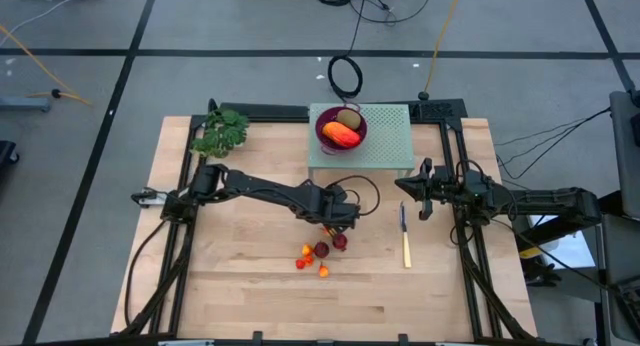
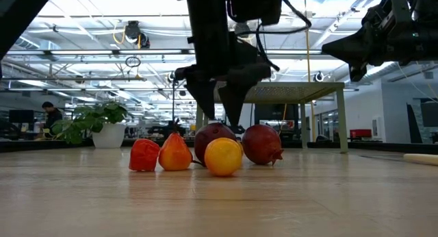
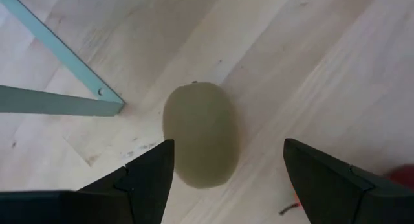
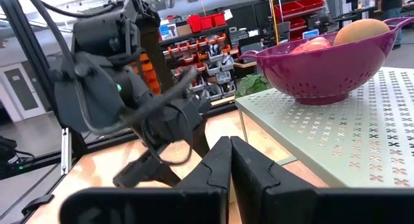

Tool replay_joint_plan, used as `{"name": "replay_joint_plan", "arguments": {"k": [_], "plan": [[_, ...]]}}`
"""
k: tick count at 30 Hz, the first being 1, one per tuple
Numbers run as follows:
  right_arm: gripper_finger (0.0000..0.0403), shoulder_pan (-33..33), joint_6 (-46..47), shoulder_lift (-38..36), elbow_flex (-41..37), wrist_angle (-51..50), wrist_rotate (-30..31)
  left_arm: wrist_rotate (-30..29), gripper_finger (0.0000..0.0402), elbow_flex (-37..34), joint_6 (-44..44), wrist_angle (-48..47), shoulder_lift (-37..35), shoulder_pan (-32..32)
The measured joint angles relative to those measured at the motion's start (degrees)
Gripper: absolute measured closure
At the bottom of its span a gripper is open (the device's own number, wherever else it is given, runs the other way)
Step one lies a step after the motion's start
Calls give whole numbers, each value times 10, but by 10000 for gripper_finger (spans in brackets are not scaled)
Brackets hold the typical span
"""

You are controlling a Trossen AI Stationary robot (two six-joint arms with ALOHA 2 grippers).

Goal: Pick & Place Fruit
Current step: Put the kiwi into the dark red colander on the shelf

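Observation:
An olive-brown kiwi (image 3: 200, 133) lies on the wooden table, close to a leg of the pale green stand (image 3: 58, 101). My left gripper (image 3: 228, 179) hangs open over it and points steeply down, one finger on either side and apart from it. In the high view this gripper (image 1: 340, 216) hides the kiwi. Just nearer on the table lie two dark red round fruits (image 2: 263, 144) and several small orange-red ones (image 2: 175, 153). A purple bowl (image 1: 341, 126) on the stand holds another kiwi (image 1: 348, 117) and an elongated orange-red fruit (image 1: 340, 135). My right gripper (image 4: 229, 166) waits shut at the right.
A yellow-handled knife (image 1: 405, 238) lies on the table to the right of the fruit. A green leafy bunch (image 1: 222, 131) sits at the far left corner. The green stand (image 1: 385, 136) stands at the table's far middle, and bare wood stretches along the near edge.

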Motion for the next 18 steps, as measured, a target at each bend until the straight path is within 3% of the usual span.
{"name": "replay_joint_plan", "arguments": {"k": [18], "plan": [[399,0,17,0,0,0,0,-6,112,0,18,3,14,14]]}}
